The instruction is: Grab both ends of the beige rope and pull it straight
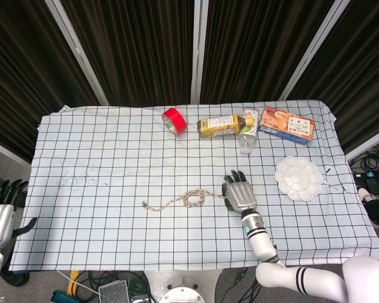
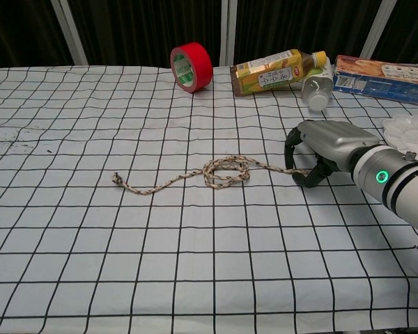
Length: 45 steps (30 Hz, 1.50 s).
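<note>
1. Lying slack across the middle of the checked surface (image 2: 90, 229) – beige rope (image 2: 168, 180) snaking from a free knotted left end (image 2: 115, 178) through a loose coil (image 2: 226, 170) toward the right, so far from straight.
2. Curling down over the rope's right end – right robot hand (image 2: 319, 152), palm facing the cloth, fingers (image 2: 290, 149) hooked in around the strand tip.
3. Looking like a closing grasp rather than a finished one – not possible to tell whether the strand is actually pinched, rope tip vanishing under the fingers in the chest view and under the back of the hand (image 1: 239, 194) in the head view.
4. Hanging off the near-left edge of the surface – left robot hand (image 1: 1, 213), fingers apart, holding nothing, well apart from the rope's left end.
5. Judging from that: working right end first, left end untouched, pulling not yet possible until both ends are held.
6. Sitting along the far edge, well clear of the rope – red tape roll (image 2: 191, 68), tea bottle (image 2: 275, 72) on its side, snack box (image 2: 380, 75), white palette (image 1: 298, 177) to the right.
7. Risking a snag at the coil when tension comes – likely needing a wide outward draw to open it.
</note>
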Motion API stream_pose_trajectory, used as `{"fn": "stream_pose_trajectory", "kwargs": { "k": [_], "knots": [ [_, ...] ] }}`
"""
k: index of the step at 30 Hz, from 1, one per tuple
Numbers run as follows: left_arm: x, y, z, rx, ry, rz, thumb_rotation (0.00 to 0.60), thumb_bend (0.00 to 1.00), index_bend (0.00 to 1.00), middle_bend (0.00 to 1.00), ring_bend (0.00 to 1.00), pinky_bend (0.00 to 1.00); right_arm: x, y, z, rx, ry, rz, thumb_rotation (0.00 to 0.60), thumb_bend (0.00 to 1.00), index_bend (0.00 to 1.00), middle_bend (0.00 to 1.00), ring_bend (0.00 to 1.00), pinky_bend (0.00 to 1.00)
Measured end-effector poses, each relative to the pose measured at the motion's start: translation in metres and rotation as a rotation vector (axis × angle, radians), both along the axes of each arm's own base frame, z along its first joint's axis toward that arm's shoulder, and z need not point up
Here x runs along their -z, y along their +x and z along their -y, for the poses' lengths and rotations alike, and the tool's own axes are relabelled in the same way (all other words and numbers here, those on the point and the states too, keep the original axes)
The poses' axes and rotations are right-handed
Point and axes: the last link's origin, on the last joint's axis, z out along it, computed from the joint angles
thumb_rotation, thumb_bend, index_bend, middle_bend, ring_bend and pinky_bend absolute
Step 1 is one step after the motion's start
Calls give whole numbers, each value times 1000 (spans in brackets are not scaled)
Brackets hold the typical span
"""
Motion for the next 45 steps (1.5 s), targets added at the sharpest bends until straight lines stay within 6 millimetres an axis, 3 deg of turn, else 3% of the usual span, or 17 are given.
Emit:
{"fn": "stream_pose_trajectory", "kwargs": {
  "k": [6, 12, 18, 22, 28, 37, 45],
  "knots": [
    [1, 2, -4, 14, -13, -9, 600, 172, 117, 66, 0, 0, 0, 0, 0, -3, -4, 3, 600, 406, 557, 192, 0, 0],
    [4, 16, -20, 94, -59, -16, 600, 168, 124, 66, 0, 0, -7, 5, 0, -29, -19, 5, 600, 409, 562, 193, 0, 0],
    [18, 42, -52, 194, -156, 58, 600, 160, 273, 87, 0, 0, -22, 17, 5, -73, -57, -3, 600, 410, 563, 194, 0, 0],
    [39, 65, -81, 248, -245, 114, 600, 159, 343, 118, 0, 0, -31, 26, 8, -90, -81, -4, 600, 410, 563, 193, 0, 0],
    [83, 103, -104, 301, -407, 139, 600, 159, 391, 120, 0, 0, -31, 30, 7, -82, -79, -2, 600, 409, 563, 193, 0, 0],
    [144, 154, -116, 364, -593, 193, 600, 160, 403, 120, 0, 0, -34, 34, 7, -84, -85, 5, 600, 409, 563, 192, 0, 0],
    [176, 171, -116, 394, -631, 155, 600, 168, 445, 120, 0, 0, -33, 30, 5, -74, -78, 7, 600, 410, 563, 191, 0, 0]
  ]
}}
